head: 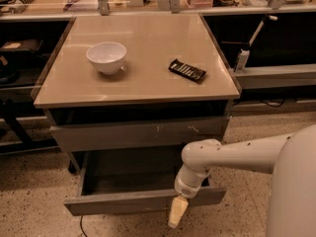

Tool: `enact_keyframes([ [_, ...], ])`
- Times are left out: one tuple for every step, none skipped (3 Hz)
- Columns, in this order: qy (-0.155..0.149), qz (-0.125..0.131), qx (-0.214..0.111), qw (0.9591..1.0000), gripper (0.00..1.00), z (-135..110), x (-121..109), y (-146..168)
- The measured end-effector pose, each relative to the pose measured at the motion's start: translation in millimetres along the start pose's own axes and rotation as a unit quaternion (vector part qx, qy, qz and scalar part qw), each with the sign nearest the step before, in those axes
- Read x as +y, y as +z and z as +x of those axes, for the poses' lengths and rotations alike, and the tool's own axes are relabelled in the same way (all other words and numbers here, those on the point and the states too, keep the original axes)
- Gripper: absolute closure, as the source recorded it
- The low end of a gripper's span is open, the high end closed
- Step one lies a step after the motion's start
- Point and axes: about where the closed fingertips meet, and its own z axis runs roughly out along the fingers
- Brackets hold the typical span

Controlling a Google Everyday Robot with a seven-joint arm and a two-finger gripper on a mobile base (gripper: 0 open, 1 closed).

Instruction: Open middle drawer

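Note:
The middle drawer (118, 202) is pulled well out of the cabinet, its plain grey front low in the view and its deep grey box open above it. Above it sits the top drawer front (138, 132) with pale scratch marks, shut. My gripper (177, 212) hangs from the white arm at the right part of the middle drawer's front edge, pointing down. The lowest front is hidden under the open drawer.
A white bowl (106, 57) and a dark flat packet (187, 70) lie on the beige cabinet top (148, 38). Dark shelving stands left and right. A cable (81, 226) runs on the speckled floor by the drawer.

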Motion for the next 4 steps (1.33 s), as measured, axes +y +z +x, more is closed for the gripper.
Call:
enact_keyframes([
  [0.006, -0.038, 0.035, 0.9987, 0.0, 18.9, 15.2, 24.9],
  [0.009, -0.046, 0.04, 0.9981, 0.0, 22.8, 21.1, 24.9],
  [0.009, -0.046, 0.04, 0.9981, 0.0, 22.8, 21.4, 24.2],
  [0.021, -0.055, 0.041, 0.9974, 0.0, 38.9, 46.1, 16.5],
])
